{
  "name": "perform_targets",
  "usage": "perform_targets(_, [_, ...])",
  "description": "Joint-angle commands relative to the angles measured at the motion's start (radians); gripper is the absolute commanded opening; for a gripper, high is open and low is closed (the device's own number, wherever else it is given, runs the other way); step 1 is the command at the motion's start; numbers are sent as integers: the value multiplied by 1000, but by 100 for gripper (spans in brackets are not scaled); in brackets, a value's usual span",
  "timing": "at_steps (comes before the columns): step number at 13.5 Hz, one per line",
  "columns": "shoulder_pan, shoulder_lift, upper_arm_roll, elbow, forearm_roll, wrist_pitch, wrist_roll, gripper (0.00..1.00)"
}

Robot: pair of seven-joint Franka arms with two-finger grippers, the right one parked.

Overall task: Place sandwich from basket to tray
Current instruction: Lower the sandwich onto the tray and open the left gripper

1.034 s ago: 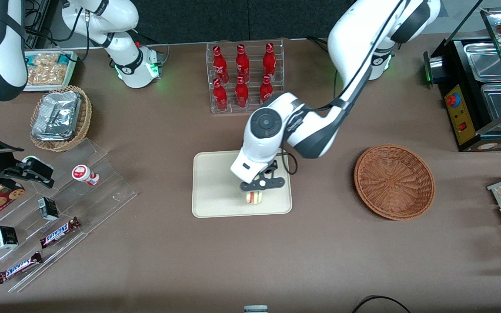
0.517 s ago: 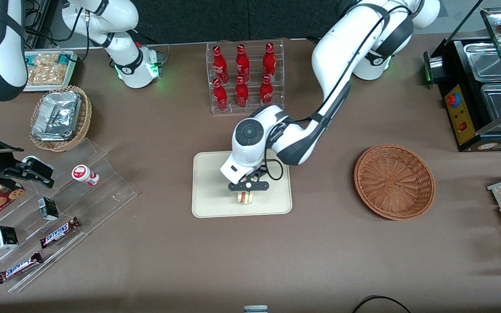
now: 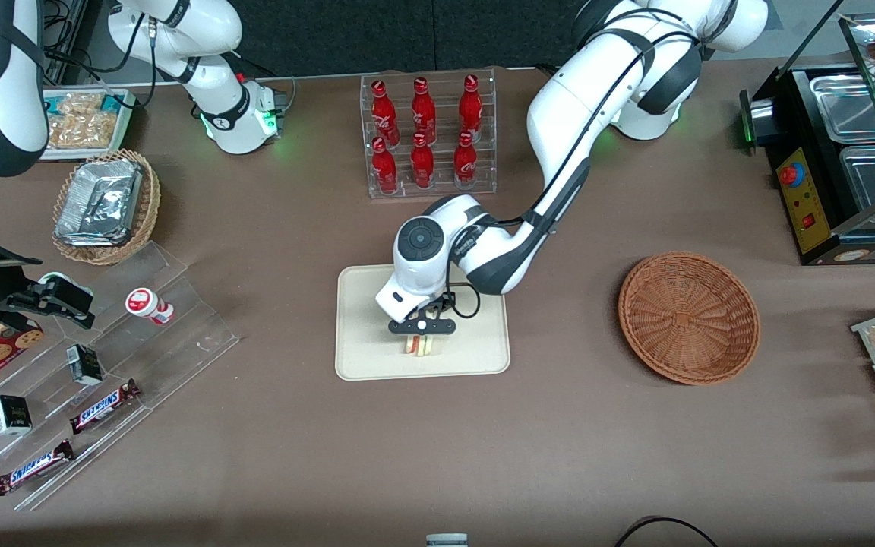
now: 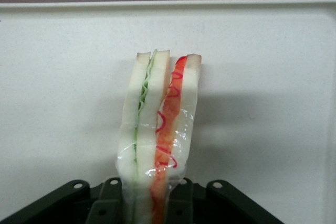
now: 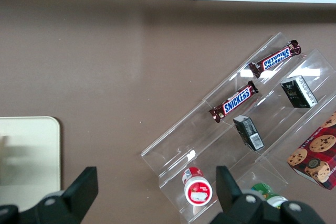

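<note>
Carried farther over the tray (image 3: 361,357) since the earlier front pictures, the gripper (image 3: 421,339) now sits lower and more toward the parked arm's end, the sandwich (image 3: 421,346) directly beneath it, well apart from the emptied basket (image 3: 688,317). From the left wrist, its fingers (image 4: 181,200) pinch the wrapped sandwich (image 4: 157,129) at one end; the long axis runs straight out from the jaws, so release looks like a straight drop onto the tray (image 4: 262,103).
</note>
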Motion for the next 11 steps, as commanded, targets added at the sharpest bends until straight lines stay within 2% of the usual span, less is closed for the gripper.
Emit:
perform_targets(1, [-25,24,18,44,36,4,-41,99])
perform_targets(6, [-13,-7,20,44,29,-4,-66,99])
perform_targets(8, [23,-46,17,39,18,-35,-64,99])
perform_targets(11, [93,-149,10,25,-71,-126,-27,99])
